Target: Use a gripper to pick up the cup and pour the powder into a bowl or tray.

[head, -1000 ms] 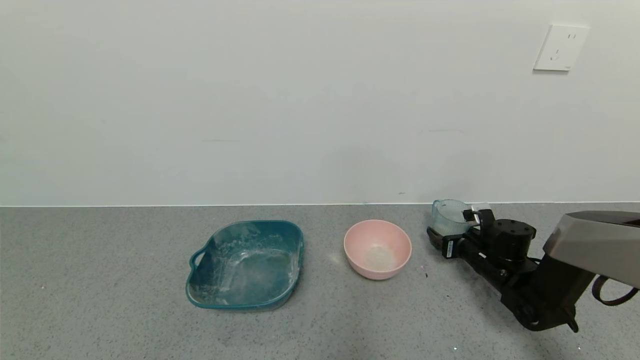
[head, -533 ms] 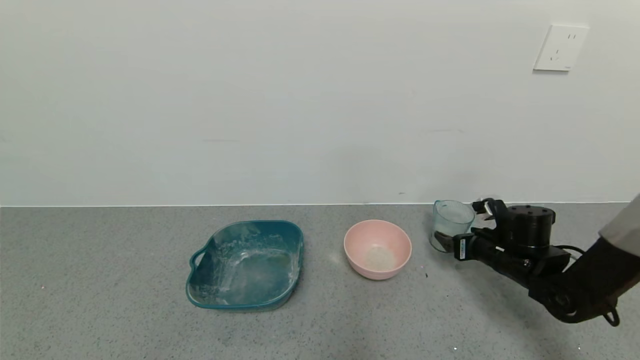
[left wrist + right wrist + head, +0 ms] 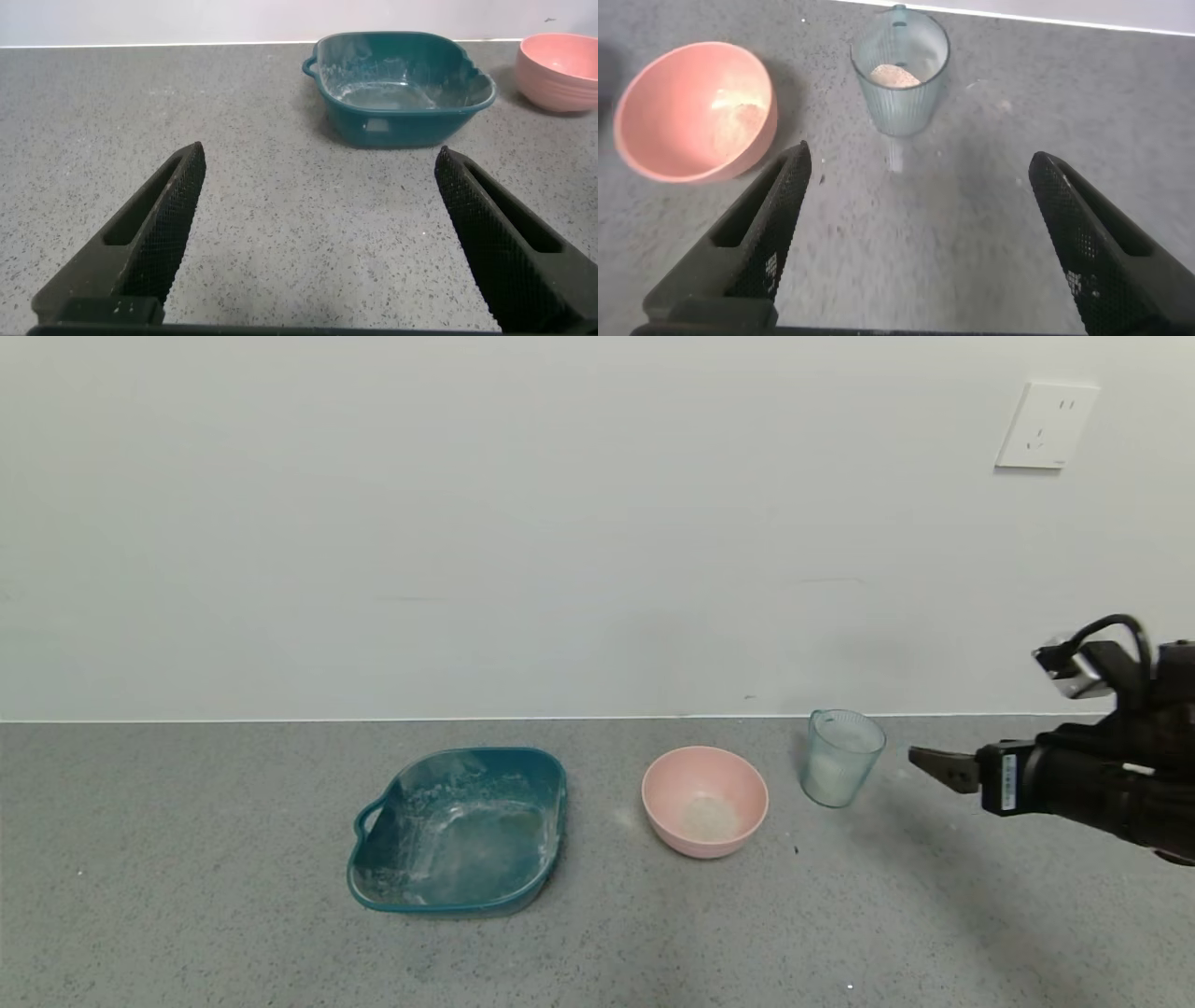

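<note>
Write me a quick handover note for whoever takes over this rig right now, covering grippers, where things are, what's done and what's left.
Right gripper: open, empty, in the air to the right of the cup, clear of it.
Left gripper: open, empty, well above the counter, facing the teal tray.
Cup: upright on the counter, right of the pink bowl, apart from it, powder inside.
Pink bowl: a little powder at its bottom. Teal tray: powder residue.
Done: nothing held.
Left: finish withdrawing the right arm.
</note>
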Robot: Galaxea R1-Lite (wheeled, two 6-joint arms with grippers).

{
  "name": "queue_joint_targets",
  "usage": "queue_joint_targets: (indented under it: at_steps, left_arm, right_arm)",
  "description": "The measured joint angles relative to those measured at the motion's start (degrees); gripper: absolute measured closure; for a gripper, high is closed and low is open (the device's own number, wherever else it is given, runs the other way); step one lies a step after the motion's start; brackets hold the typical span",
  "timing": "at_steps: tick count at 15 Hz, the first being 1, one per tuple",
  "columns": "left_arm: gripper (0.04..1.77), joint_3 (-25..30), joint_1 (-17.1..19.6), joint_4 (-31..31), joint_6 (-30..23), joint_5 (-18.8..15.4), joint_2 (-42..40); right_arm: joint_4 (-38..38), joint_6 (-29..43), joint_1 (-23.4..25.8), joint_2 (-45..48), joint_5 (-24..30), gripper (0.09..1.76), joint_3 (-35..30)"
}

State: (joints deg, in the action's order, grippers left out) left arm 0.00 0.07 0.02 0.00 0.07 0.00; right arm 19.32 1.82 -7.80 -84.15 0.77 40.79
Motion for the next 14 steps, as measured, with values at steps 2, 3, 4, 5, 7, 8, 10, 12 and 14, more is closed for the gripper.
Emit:
queue_joint_targets:
  at_steps: [2, 3, 4, 5, 7, 8, 10, 12, 14]
  left_arm:
    - [0.05, 0.00, 0.00, 0.00, 0.00, 0.00, 0.00]
    - [0.05, 0.00, 0.00, 0.02, 0.00, 0.00, 0.00]
    - [0.05, 0.00, 0.00, 0.00, 0.00, 0.00, 0.00]
    - [0.05, 0.00, 0.00, 0.00, 0.00, 0.00, 0.00]
    - [0.05, 0.00, -0.02, -0.02, 0.00, 0.00, 0.00]
    - [0.05, 0.00, 0.00, 0.02, 0.00, 0.00, 0.00]
    - [0.05, 0.00, 0.00, -0.02, 0.00, 0.00, 0.00]
    - [0.05, 0.00, 0.00, -0.02, 0.00, 0.00, 0.00]
    - [0.05, 0.00, 0.00, 0.00, 0.00, 0.00, 0.00]
  right_arm:
    - [-9.13, -0.56, 0.10, 8.91, -0.15, 0.15, 1.05]
    - [-12.32, -0.80, -0.11, 13.24, -0.35, 0.15, 1.46]
    - [-14.90, -1.00, -0.27, 17.46, -0.50, 0.15, 1.68]
    - [-17.79, -1.27, -0.29, 21.78, -0.59, 0.15, 1.88]
    - [-23.39, -1.46, -0.07, 29.20, -0.72, 0.15, 2.38]
    - [-25.69, -1.57, 0.21, 32.87, -0.72, 0.15, 2.62]
    - [-28.68, -1.77, 1.80, 39.03, -0.30, 0.15, 2.69]
    - [-31.48, -2.02, 3.84, 44.80, 0.11, 0.15, 2.12]
    - [-34.37, -2.22, 4.89, 50.53, 0.44, 0.15, 1.49]
